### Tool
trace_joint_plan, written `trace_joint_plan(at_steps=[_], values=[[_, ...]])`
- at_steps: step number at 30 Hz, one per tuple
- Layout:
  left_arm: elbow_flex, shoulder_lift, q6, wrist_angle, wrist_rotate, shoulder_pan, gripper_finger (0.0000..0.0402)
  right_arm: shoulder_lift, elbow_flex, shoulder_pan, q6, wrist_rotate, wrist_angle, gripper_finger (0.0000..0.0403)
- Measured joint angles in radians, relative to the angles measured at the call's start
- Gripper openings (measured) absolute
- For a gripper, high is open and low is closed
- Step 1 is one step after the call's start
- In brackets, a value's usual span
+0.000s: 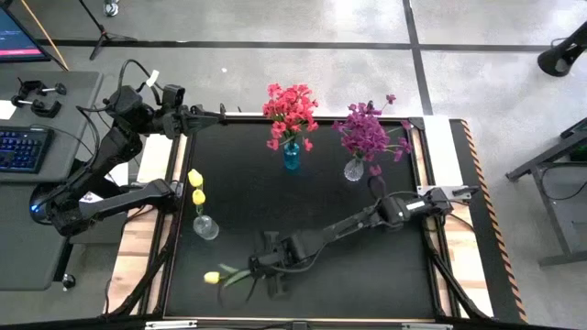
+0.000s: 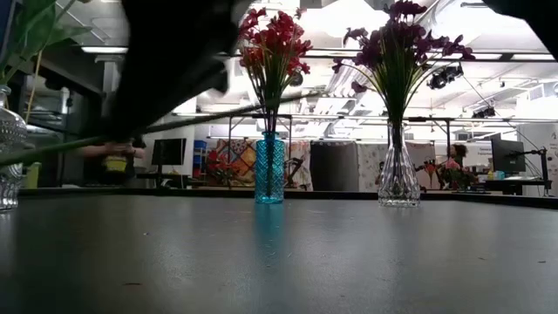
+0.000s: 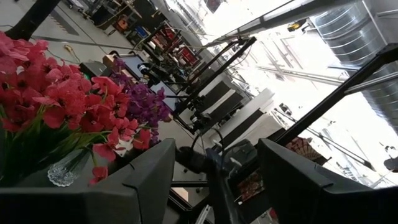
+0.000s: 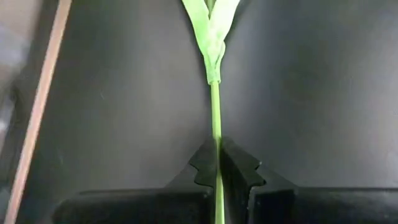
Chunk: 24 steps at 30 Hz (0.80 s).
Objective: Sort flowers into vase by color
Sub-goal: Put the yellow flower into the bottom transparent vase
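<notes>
High view: blue vase [image 1: 291, 157], clear vases [image 1: 354, 170] on table [image 1: 367, 275].

Yellow flower [image 4: 214, 93] bud beyond frame

Black matte table top [image 1: 303, 220], edged by pale wooden side boards [image 1: 147, 234] and a black-and-orange striped strip [image 1: 481, 197]. Red-pink flower cluster [image 1: 291, 110] is standing in a translucent turquoise ribbed glass vase [image 2: 269, 170]; purple flower cluster [image 1: 369, 131] in a clear cut-glass vase [image 2: 398, 179]; two yellow tulip-like buds [image 1: 196, 186] in a clear round glass vase [image 1: 205, 226]. A yellow bud on a thin green stem [image 1: 213, 277] is held in the right gripper above the black. Both arms are showing dark grey-black.
</notes>
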Motion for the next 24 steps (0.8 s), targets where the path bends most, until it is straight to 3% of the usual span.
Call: trace_joint_plan(at_steps=[8,12,18,24], values=[[0.0,-0.01,-0.001,0.004,0.0,0.0,0.0215,-0.106,-0.007,0.022,-0.037,-0.038,-0.351,0.0],[0.0,-0.018,-0.001,0.019,0.0,0.0,0.0215,-0.196,-0.103,0.046,-0.03,-0.043,-0.489,0.0],[0.0,-0.029,-0.023,0.052,-0.008,0.0,0.0215,-0.525,-0.516,0.071,0.154,-0.041,-0.377,0.0],[0.001,-0.043,-0.027,0.072,-0.096,0.0,0.0215,-0.912,-0.977,0.111,0.542,0.11,-0.025,0.0]])
